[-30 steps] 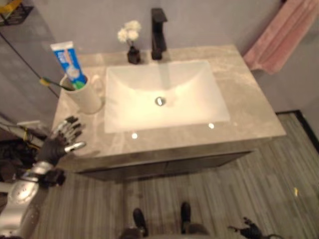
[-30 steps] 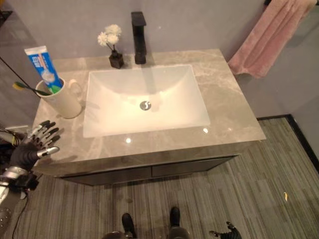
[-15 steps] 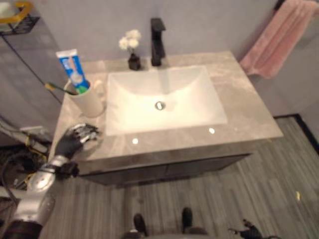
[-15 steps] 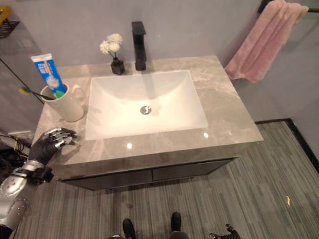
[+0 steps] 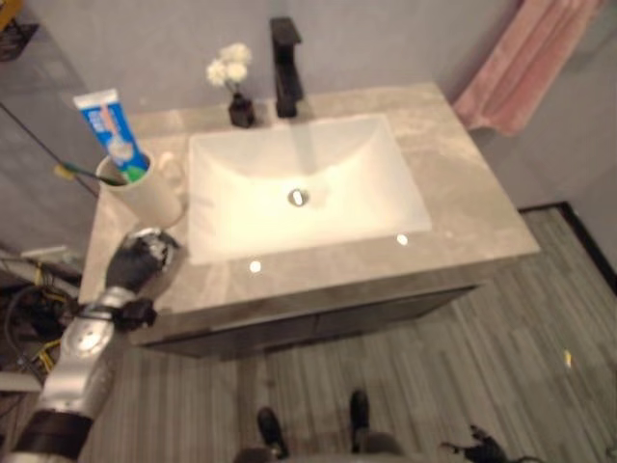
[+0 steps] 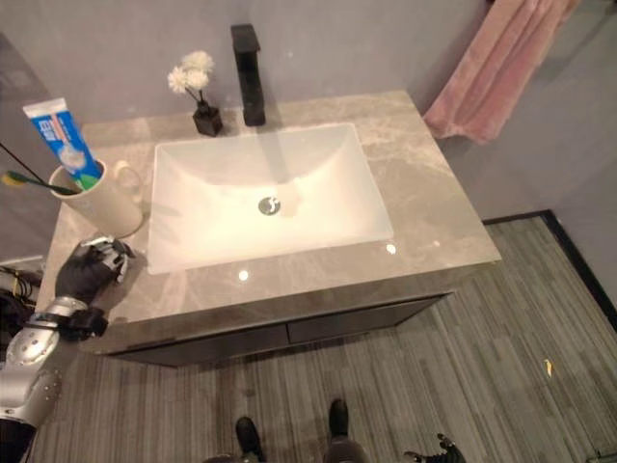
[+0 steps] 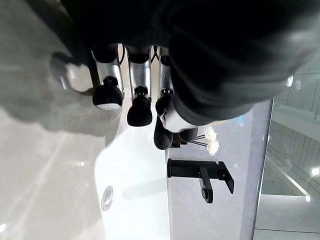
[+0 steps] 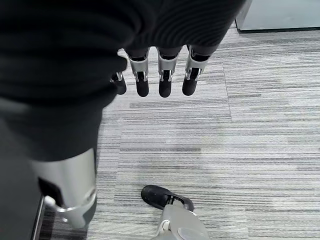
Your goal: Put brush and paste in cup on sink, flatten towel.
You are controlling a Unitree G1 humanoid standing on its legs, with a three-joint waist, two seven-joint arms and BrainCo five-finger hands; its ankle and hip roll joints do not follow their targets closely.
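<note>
A cream cup point(image 5: 154, 198) stands on the counter left of the basin. It holds a blue and white toothpaste tube point(image 5: 108, 130) and a toothbrush point(image 5: 82, 174) with its handle sticking out to the left. A pink towel point(image 6: 492, 72) hangs bunched on the wall at the far right. My left hand point(image 6: 85, 273) rests on the counter just in front of the cup, its fingers point(image 7: 140, 107) curled nearly shut and empty. My right hand point(image 8: 165, 80) hangs low over the floor, fingers straight, holding nothing.
The white basin point(image 5: 299, 183) sits in the grey stone counter point(image 5: 463, 203). A black faucet point(image 5: 284, 68) and a small black vase of white flowers point(image 5: 231, 87) stand behind it. Striped grey flooring point(image 8: 225, 150) lies in front.
My left hand has moved from the counter's front left edge onto the counter towards the cup, and its spread fingers have drawn together. The camera has shifted.
</note>
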